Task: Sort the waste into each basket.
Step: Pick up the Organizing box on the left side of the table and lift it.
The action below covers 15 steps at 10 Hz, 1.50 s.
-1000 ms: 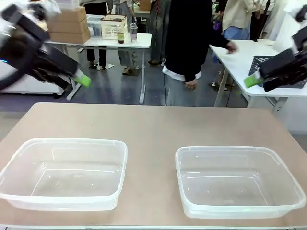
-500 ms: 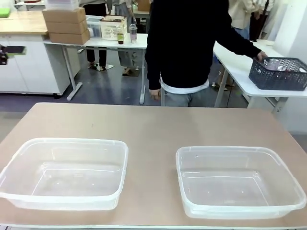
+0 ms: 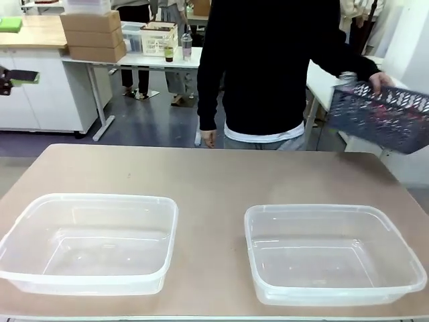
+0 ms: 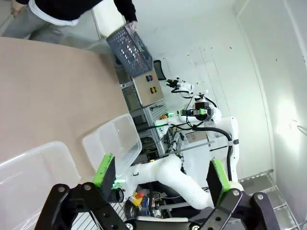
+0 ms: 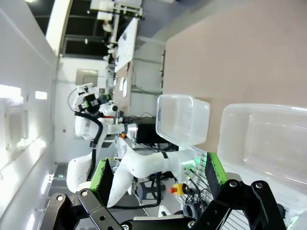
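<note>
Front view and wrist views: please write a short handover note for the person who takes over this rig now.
Left end effector: open, empty.
Right end effector: open, empty.
Left tub and right tub: both empty, side by side on the near half of the table.
A person's hand holds a dark grey basket, tilted, above the far right corner; its contents are blurred.
Done: nothing sorted.
Left: all of the sorting.

Lane between left basket (image 3: pixel 94 196), right basket (image 3: pixel 308 207) open; lattice basket (image 3: pixel 382 117) far right.
</note>
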Each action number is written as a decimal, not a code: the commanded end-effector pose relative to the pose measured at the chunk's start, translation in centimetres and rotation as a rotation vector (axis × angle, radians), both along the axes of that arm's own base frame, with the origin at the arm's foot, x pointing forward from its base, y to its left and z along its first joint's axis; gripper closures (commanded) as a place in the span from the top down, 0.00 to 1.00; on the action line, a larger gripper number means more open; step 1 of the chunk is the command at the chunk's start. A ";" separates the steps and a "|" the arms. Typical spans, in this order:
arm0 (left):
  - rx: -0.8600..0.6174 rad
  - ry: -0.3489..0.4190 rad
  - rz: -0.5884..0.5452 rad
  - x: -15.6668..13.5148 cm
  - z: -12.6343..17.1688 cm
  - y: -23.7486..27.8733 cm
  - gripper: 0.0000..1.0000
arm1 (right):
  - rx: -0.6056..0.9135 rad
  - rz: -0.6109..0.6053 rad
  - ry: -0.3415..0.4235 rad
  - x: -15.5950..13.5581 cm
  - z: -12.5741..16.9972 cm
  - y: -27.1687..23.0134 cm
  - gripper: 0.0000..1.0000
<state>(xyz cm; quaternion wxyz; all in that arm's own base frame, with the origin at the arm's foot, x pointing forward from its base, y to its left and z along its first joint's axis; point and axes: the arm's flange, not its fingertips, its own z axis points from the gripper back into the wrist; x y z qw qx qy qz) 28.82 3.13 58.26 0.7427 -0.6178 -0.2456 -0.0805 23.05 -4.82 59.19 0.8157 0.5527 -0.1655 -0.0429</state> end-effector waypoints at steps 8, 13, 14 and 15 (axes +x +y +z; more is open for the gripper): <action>0.001 -0.004 0.010 -0.1 -0.1 0.2 1.00 | -0.017 -0.011 0.029 -0.4 -0.3 -0.2 1.00; 0.799 0.355 -0.066 -7.9 -3.1 3.6 1.00 | -0.368 0.230 0.133 1.8 -4.6 31.4 1.00; 0.833 0.431 -0.169 -8.9 -4.2 3.9 1.00 | -0.424 0.283 0.096 0.4 -5.8 34.6 1.00; 0.774 0.378 -0.258 -9.3 -4.9 3.8 1.00 | -0.458 0.363 0.089 -1.1 -6.5 35.4 1.00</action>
